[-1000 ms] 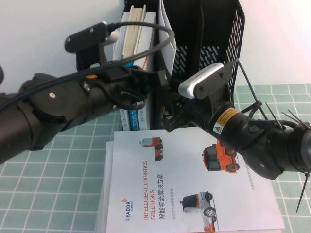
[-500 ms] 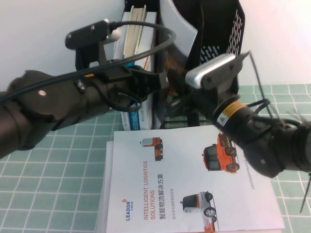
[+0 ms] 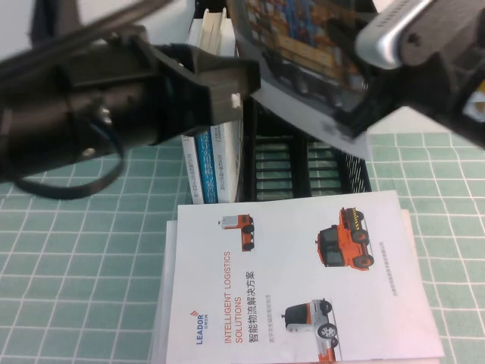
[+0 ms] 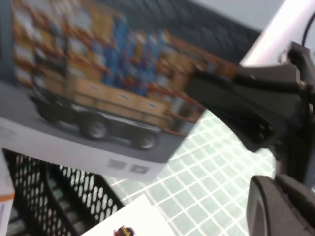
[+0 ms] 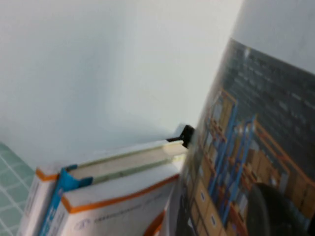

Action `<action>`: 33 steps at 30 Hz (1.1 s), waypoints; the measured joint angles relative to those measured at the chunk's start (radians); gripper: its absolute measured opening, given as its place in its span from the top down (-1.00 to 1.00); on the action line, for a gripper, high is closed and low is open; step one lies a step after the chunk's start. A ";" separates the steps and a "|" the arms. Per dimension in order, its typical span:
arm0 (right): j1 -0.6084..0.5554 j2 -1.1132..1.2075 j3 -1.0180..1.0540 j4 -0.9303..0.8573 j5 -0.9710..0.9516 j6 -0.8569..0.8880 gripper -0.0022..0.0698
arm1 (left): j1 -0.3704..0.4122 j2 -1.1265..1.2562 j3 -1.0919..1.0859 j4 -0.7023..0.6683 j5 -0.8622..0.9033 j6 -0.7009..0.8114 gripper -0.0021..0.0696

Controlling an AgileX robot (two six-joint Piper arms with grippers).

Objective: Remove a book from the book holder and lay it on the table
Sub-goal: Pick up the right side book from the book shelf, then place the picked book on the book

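My right gripper point(image 3: 358, 114) is shut on the right edge of a thin book point(image 3: 303, 49) with a warehouse and truck picture on its cover, and holds it tilted in the air above the black mesh book holder point(image 3: 303, 163). The same cover fills the right part of the right wrist view point(image 5: 231, 147), with a dark finger point(image 5: 275, 211) pressed on it. It also shows in the left wrist view point(image 4: 98, 93). My left gripper point(image 3: 227, 91) is shut and empty, beside the white books point(image 3: 214, 152) standing in the holder's left part.
A white booklet with orange vehicles point(image 3: 295, 280) lies flat on the green grid mat point(image 3: 76, 265) in front of the holder, on top of other sheets. A white wall stands behind the holder.
My right gripper has risen up and to the right, pulling the warehouse book out of the holder. My left arm has lifted and moved closer to the camera.
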 joint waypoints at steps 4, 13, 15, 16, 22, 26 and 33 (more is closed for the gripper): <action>0.000 -0.142 0.000 -0.094 0.238 -0.023 0.89 | 0.000 -0.050 -0.008 0.001 0.038 0.000 0.95; 0.000 -0.313 0.000 -0.151 0.710 -0.038 0.89 | 0.000 -0.118 -0.010 0.004 0.235 -0.006 0.95; 0.004 -0.304 0.000 -0.132 0.777 -0.050 0.89 | 0.000 -0.120 -0.010 0.007 0.268 -0.013 0.95; 0.013 -0.293 0.000 -0.114 0.799 -0.064 0.89 | 0.000 -0.120 -0.010 0.008 0.281 -0.018 0.95; 0.162 -0.175 0.000 -0.047 0.829 -0.136 0.89 | 0.000 -0.120 -0.010 0.016 0.304 -0.029 0.95; 0.262 -0.054 0.000 -0.054 0.833 -0.143 0.89 | 0.000 -0.120 -0.010 0.016 0.309 -0.033 0.95; 0.397 0.103 0.000 -0.090 0.792 -0.145 0.89 | 0.000 -0.120 -0.012 0.088 0.347 -0.079 0.95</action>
